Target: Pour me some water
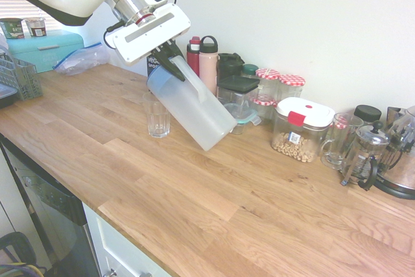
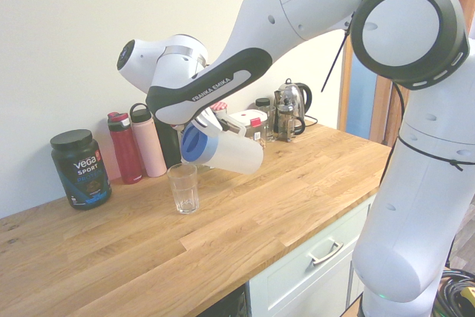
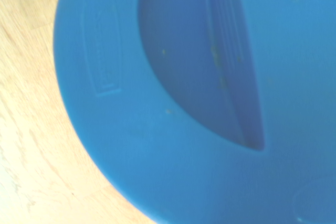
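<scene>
The gripper (image 1: 170, 63) is clamped on the handle of a tall jug (image 1: 194, 111) of frosted, translucent white plastic, holding it clear of the counter and tipped steeply, its flat base swung away from the fingers and its round blue lid (image 2: 193, 143) up by them. That lid fills the wrist view (image 3: 157, 145) as a smooth, matte blue disc with a crescent-shaped recess and an embossed rectangular mark. No water shows through the jug's cloudy wall, and no stream can be seen leaving it.

Just below the gripper stands a clear, faceted glass tumbler (image 1: 157, 119), upright on the wooden countertop (image 1: 214, 205), whose oiled planks show a pale grain. The lid end of the jug hangs above and close beside the tumbler's rim.

Behind the gripper, against the wall, stand a slim red bottle (image 2: 124, 148) and a pale pink bottle (image 2: 147, 141) with a black loop cap. Beyond them, further from the gripper, sits a squat black tub (image 2: 80, 168) with a printed label.
</scene>
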Tool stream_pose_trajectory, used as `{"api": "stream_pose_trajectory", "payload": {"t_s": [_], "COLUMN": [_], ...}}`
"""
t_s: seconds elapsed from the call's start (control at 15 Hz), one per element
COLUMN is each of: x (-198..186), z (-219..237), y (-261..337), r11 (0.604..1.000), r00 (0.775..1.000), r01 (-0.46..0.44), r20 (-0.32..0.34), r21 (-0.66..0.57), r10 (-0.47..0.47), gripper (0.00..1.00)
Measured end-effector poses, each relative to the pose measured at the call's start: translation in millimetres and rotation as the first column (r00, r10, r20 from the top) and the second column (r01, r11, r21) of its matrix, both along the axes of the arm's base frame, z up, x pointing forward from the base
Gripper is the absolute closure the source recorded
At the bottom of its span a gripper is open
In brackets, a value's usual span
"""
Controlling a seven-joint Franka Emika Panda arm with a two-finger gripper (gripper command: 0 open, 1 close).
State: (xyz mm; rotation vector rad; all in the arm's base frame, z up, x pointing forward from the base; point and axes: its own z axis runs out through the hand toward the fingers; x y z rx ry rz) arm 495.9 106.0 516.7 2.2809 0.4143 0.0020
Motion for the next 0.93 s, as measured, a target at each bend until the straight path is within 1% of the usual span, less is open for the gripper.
{"api": "stream_pose_trajectory", "payload": {"t_s": [0.13,0.27,0.4,0.53,0.6,0.73,0.87,0.93], "x": [-1.8,-8.1,-16.7,-19.1,-19.5,-21.4,-24.6,-26.5], "z": [12.6,36.7,59.8,69.1,68.3,60.9,48.3,41.0], "y": [-14.6,-43.2,-83.5,-134.6,-162.5,-210.8,-252.4,-271.1], "r11": [0.997,0.979,0.941,0.886,0.851,0.776,0.691,0.645], "r00": [0.999,0.995,0.983,0.962,0.945,0.902,0.852,0.821], "r01": [0.033,0.077,0.135,0.2,0.24,0.317,0.39,0.425], "r20": [0.023,0.051,0.073,0.089,0.09,0.078,0.047,0.03], "r21": [0.069,0.19,0.311,0.418,0.466,0.546,0.608,0.635], "r10": [-0.034,-0.088,-0.166,-0.259,-0.316,-0.424,-0.522,-0.57], "gripper": [1.0,1.0,1.0,1.0,1.0,1.0,1.0,1.0]}}
